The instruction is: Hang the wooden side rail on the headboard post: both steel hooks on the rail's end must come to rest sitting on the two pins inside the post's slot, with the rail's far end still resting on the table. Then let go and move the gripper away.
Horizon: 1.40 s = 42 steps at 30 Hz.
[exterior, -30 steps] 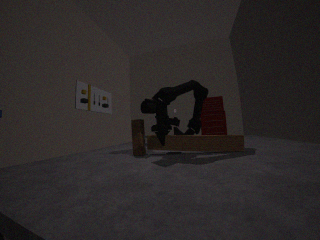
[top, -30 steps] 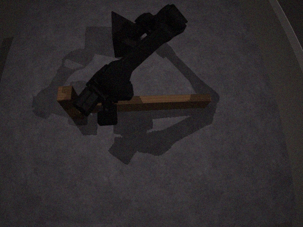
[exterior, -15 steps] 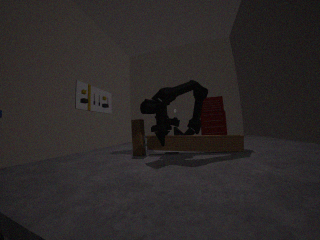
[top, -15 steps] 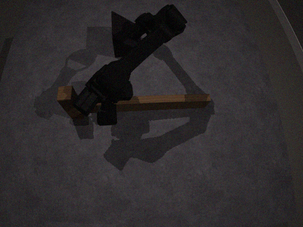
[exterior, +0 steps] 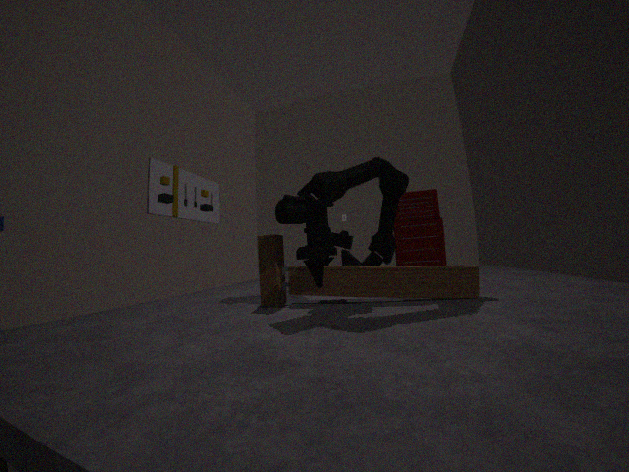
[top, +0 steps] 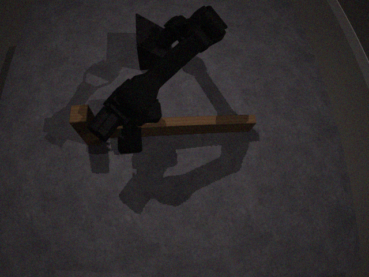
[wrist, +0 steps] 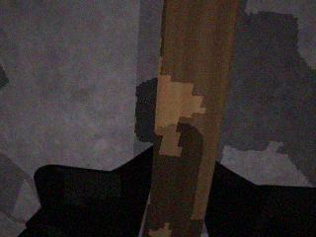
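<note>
The wooden side rail (top: 205, 120) (exterior: 396, 282) (wrist: 199, 44) lies lengthwise, its far end low at the table. Its near end is beside the headboard post (top: 79, 113) (exterior: 271, 268) and looks slightly off the table. The post stands upright at the left; a narrow dark gap shows between it and the rail in the exterior view. My gripper (exterior: 319, 283) (wrist: 174, 152) is shut on the rail near its post end, one finger on each side. The arm covers part of the rail and post in the top view. The steel hooks, slot and pins cannot be made out.
A red stepped tool chest (exterior: 421, 233) stands behind the rail's far end in the exterior view. A white board with tools (exterior: 196, 195) hangs on the left wall. The arm reaches over the rail from behind it. The scene is dim, with broad arm shadows.
</note>
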Each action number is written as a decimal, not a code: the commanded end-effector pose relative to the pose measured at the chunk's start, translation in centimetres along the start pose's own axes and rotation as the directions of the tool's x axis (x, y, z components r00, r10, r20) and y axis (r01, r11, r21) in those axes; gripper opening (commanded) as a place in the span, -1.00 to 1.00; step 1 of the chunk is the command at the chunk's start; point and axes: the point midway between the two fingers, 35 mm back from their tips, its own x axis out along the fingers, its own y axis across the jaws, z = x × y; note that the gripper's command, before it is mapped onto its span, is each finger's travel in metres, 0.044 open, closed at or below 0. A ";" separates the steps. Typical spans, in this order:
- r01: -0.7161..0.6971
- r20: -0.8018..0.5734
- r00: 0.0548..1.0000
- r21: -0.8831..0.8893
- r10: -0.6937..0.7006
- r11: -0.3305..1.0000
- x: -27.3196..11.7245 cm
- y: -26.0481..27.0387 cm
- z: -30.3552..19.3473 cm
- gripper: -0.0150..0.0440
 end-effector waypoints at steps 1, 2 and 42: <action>0.013 -0.009 1.000 -0.004 -0.013 1.000 -0.6 -0.2 -0.4 -0.49; 0.013 -0.009 1.000 -0.004 -0.013 1.000 -0.6 -0.2 -0.4 -0.49; 0.013 -0.010 1.000 -0.004 -0.013 1.000 -0.5 -0.2 -0.8 -0.49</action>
